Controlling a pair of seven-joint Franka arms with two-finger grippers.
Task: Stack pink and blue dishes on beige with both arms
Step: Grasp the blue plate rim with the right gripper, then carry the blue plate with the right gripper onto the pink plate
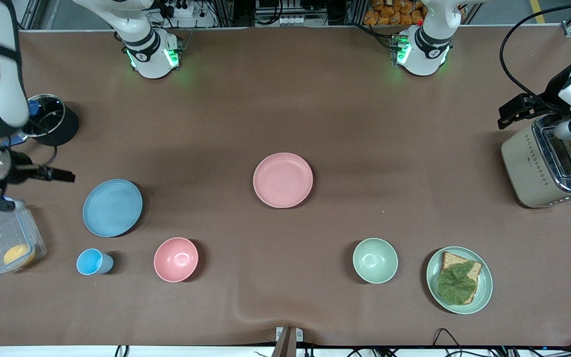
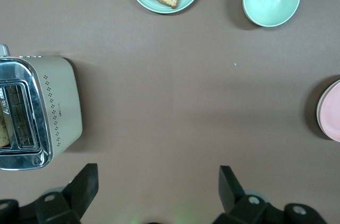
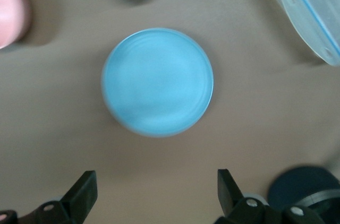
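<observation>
- Stacking not begun: I see the blue plate (image 1: 112, 207) and the pink plate (image 1: 283, 179) apart on the bench (image 1: 285, 99); no beige plate in view.
- Right end effector (image 3: 154, 195) open above blue; left end effector (image 2: 158, 189) open beside the toaster (image 1: 543, 166).

pink plate (image 2: 330, 111) cropped, toaster (image 1: 548, 163) partly hidden

Both arms are glossy white with black joint bands, and green lights glow at their round bases. Each gripper, left gripper (image 2: 158, 184) and right gripper (image 3: 155, 192), has black wedge-shaped fingers (image 2: 85, 184) on dark mounts with small silver screws.
</observation>
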